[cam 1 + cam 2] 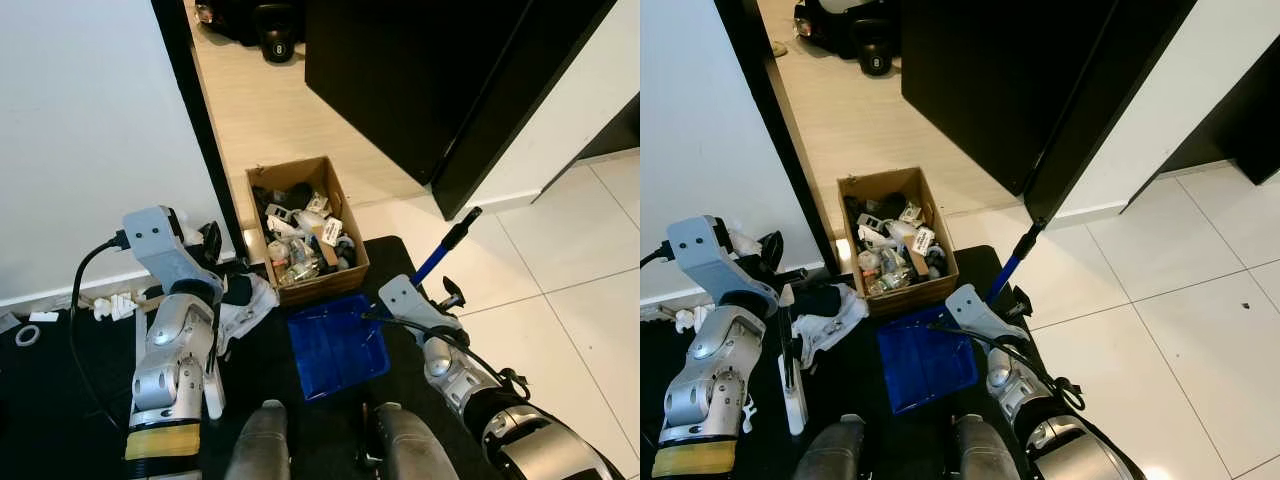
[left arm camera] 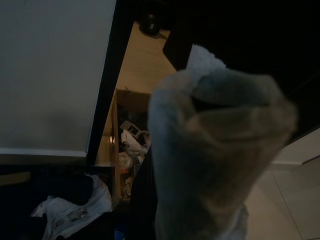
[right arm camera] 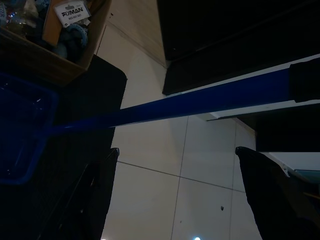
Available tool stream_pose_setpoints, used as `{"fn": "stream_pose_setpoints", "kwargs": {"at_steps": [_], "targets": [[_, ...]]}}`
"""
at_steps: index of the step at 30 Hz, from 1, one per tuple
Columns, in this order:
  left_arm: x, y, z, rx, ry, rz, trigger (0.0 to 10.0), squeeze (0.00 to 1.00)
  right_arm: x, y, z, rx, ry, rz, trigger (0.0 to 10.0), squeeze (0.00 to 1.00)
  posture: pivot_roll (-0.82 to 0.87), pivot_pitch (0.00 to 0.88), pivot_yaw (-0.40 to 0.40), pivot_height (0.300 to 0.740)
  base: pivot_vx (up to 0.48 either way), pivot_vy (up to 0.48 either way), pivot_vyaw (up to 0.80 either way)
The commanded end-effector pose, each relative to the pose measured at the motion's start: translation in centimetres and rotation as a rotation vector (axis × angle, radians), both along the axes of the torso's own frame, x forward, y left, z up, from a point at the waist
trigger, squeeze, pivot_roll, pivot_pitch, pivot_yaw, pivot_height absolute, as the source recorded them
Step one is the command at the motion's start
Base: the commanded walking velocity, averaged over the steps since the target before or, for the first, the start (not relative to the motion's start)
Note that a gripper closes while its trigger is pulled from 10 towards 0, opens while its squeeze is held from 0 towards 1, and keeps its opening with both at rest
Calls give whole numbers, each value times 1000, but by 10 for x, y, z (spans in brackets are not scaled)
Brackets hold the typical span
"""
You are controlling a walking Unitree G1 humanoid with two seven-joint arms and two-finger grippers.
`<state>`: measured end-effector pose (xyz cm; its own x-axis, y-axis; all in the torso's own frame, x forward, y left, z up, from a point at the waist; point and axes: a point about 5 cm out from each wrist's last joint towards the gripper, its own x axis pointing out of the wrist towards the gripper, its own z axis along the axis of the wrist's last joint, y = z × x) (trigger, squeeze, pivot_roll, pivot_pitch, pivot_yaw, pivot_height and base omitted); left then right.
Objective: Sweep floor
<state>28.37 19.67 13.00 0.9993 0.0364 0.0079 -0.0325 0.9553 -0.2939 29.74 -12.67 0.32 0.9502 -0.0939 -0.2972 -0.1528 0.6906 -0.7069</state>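
Nearest, on the black mat [image 1: 60, 380] at the robot's feet, lies the blue dustpan [image 1: 335, 345], its long blue handle [image 1: 440, 250] rising away toward the white tiled floor [image 1: 560, 290]. The right end effector [image 1: 452, 296] sits at that handle; in the right wrist view its two black fingers [image 3: 272, 187] stand spread, with the handle crossing beyond them, apparently not yet clamped. The left end effector [image 1: 790, 300] is closed on a pale, crumpled cloth-like thing; the left wrist view is blocked by a pale blurred mass, probably that same thing. Beside it lies a crumpled white cloth [image 1: 250, 305]. Just beyond the dustpan stands a cardboard box [image 1: 305, 230] full of oddments, against the dark door frame [image 1: 200, 120].

Step in hand: taking up the tools. Next, the right fingers should close on the handle before sweeping begins.
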Motion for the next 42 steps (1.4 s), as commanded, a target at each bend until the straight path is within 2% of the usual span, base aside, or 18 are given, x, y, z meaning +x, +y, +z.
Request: {"fn": "stream_pose_setpoints", "kwargs": {"at_steps": [1, 33, 42], "targets": [[-2, 0, 3, 5, -15, 4, 10000, 0, -6, -3, -6, -6, 29, -10, 10000, 0, 104, 208, -69, 740, 0, 0, 0], [-3, -2, -1, 2, -5, 2, 10000, 0, -8, -5, -8, -7, 31, -11, 10000, 0, 117, 195, -74, 740, 0, 0, 0], [-3, 1, 0, 6, -8, 16, 10000, 0, -8, -4, -8, -7, 31, -10, 10000, 0, 122, 190, -76, 740, 0, 0, 0]]}}
